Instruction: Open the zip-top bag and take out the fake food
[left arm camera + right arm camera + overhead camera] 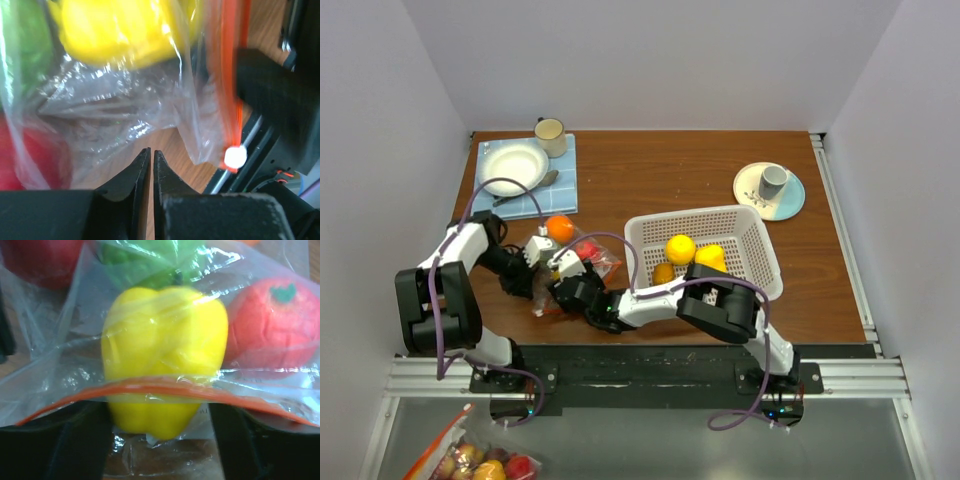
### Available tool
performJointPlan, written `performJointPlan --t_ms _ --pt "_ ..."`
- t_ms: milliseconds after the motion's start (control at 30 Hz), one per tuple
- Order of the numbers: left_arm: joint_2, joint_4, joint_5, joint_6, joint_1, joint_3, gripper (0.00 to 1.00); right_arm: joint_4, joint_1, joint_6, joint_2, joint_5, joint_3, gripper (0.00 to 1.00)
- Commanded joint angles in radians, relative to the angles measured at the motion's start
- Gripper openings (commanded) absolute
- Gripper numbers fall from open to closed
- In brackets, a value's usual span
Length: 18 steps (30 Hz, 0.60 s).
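The zip-top bag (592, 259) lies on the table left of centre, with its orange-red strip (150, 390) and white slider (234, 156). Inside it are a yellow pepper (162, 350), a red tomato (272, 327) and a green piece (145, 260). My left gripper (540, 270) is shut at the bag's left edge, with the film running down to its tips (151, 150). My right gripper (567, 280) is open at the bag's mouth (155, 420), with the pepper's end between its jaws. An orange fruit (560, 227) also lies inside the bag, at its back end.
A white basket (760, 235) to the right holds yellow fruits (680, 247). A blue mat with a white bowl (513, 165) and a mug (551, 135) sits back left. A plate with a grey cup (772, 183) sits back right.
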Motion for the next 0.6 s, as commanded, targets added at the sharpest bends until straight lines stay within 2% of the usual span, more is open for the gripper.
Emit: performJointPlan --t_ms 0,100,267,367,433,467,567 --pt "-0.039 -0.054 0.007 0.029 0.004 0.049 0.11 0.107 0.002 0.019 -0.112 0.094 -0.107 0.65" --pt "-0.047 -0.079 0.007 0.024 0.025 0.121 0.11 0.133 0.009 -0.013 -0.19 0.086 -0.178 0.61" --pt "0.011 -0.132 0.055 0.01 0.085 0.371 0.1 0.118 0.02 -0.026 -0.274 0.051 -0.241 0.54" --pt "0.069 -0.11 0.093 -0.023 0.096 0.457 0.1 0.099 0.028 -0.021 -0.3 0.038 -0.262 0.55" --pt "0.118 -0.104 0.134 -0.04 0.073 0.473 0.11 0.098 0.026 -0.021 -0.297 0.017 -0.268 0.63" --pt "0.137 -0.089 0.142 -0.065 0.062 0.473 0.11 0.098 0.026 -0.026 -0.291 0.011 -0.265 0.75" --pt "0.194 -0.04 0.168 -0.1 0.015 0.462 0.11 0.079 0.028 -0.053 -0.251 -0.012 -0.23 0.94"
